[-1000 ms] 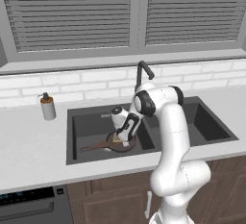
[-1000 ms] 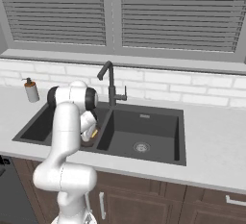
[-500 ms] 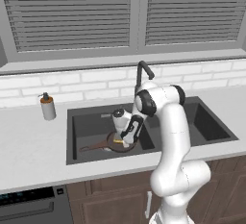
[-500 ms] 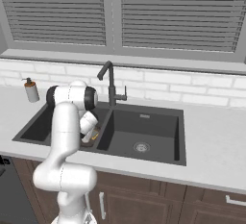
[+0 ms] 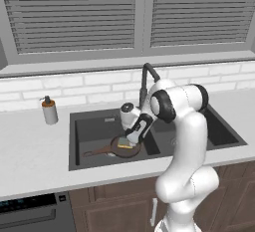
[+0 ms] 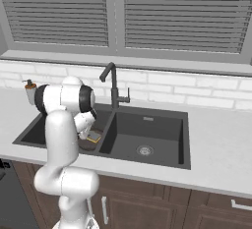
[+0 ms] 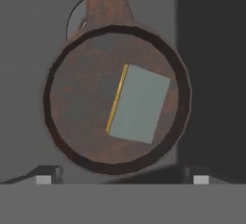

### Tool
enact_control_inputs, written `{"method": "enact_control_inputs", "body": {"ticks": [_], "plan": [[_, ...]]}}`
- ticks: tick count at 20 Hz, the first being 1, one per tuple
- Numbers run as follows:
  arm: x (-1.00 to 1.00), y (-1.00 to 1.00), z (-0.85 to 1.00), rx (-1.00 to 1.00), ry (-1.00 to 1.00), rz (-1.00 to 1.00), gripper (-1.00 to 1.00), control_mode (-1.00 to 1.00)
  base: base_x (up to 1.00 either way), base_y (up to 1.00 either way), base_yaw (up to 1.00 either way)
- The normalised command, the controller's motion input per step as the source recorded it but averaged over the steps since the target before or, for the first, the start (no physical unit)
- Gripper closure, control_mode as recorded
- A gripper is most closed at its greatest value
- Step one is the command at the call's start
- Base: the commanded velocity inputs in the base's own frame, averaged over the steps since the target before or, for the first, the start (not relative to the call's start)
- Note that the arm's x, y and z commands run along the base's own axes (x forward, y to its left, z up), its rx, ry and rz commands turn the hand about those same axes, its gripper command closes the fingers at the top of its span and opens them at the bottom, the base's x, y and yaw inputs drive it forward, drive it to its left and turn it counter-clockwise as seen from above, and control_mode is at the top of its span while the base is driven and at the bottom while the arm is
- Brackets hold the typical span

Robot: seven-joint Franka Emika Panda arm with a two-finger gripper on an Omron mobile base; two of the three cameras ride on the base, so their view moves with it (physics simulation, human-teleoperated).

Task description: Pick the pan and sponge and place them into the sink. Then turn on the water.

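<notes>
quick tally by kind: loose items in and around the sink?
pan: 1
sponge: 1, lying inside the pan
soap dispenser: 1, on the counter
Total: 3

The arm [image 5: 187,141] is glossy white, built of rounded tubular links; its joints show as dark, near-black rings. Behind the jaws sits a white hand with a dark panel; the gripper [image 7: 120,177] ends in two small dark finger tips with pale square pads.

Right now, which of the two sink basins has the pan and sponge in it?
The basin nearest the soap bottle. It holds the pan with the sponge inside; the other basin shows just its drain.
</notes>
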Motion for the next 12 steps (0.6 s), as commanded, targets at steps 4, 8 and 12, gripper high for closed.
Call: {"method": "enact_control_inputs", "body": {"ticks": [4, 8, 12], "plan": [[-0.64, 0.26, 1.0, 0.0, -0.01, 0.0, -1.0, -1.0, 0.0, 0.0, 0.0], [-0.61, 0.25, 0.99, 0.0, -0.03, 0.0, -1.0, -1.0, 0.0, 0.0, 0.0], [-0.53, 0.06, 1.0, 0.01, -0.09, 0.0, -1.0, -1.0, 0.0, 0.0, 0.0]]}}
